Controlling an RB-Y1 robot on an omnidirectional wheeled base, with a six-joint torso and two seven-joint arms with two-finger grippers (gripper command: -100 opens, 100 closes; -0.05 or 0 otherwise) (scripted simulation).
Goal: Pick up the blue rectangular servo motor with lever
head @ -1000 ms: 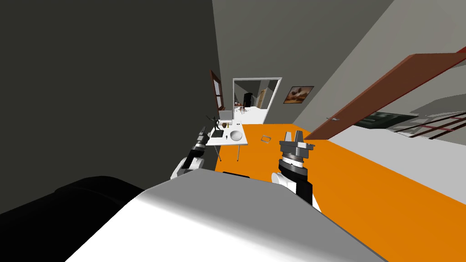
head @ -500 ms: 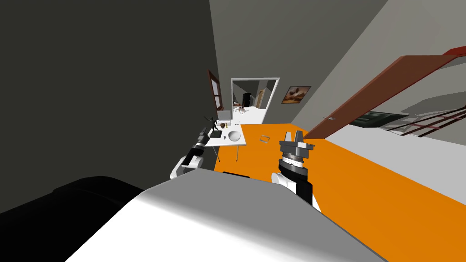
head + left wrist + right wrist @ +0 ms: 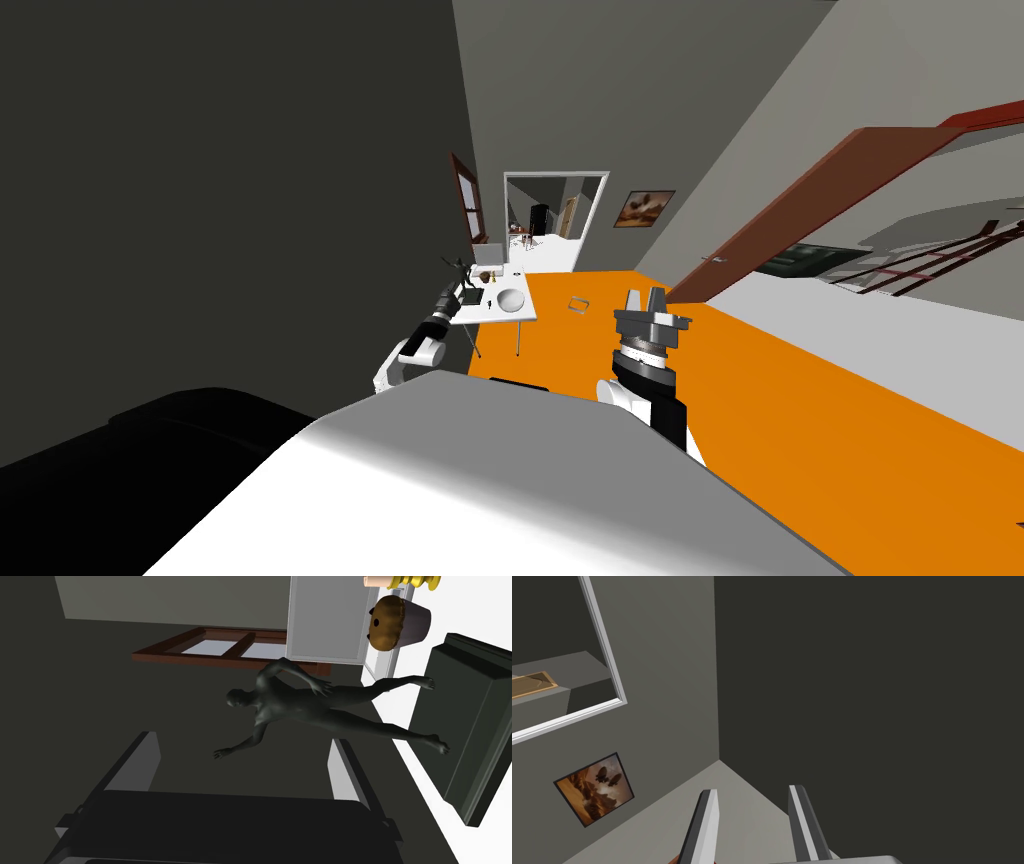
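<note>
A small white table [image 3: 520,312] stands ahead by the dark left wall, with small items on it. My left gripper [image 3: 448,297] is at its near left corner, open [image 3: 241,740] and holding nothing. Just beyond its fingers [image 3: 146,756] stands a dark human figurine [image 3: 300,707], with a flat dark green block [image 3: 475,726] under its feet on the table top [image 3: 492,616]. Farther off are a brown muffin [image 3: 395,621] and an upright grey panel [image 3: 327,618]. My right gripper [image 3: 645,296] is raised over the orange floor, its fingers [image 3: 706,826] apart with nothing between them.
A round white dish [image 3: 511,298] lies on the table. A small frame [image 3: 577,303] lies on the orange floor [image 3: 800,400]. A red-brown door [image 3: 800,225] stands open at right. A white doorway [image 3: 555,215] is straight ahead, and a window [image 3: 466,195] is in the left wall.
My view has turned slightly, so the table has slid a little left in the picture. My left arm has stretched farther toward the table. The right arm has kept still.
</note>
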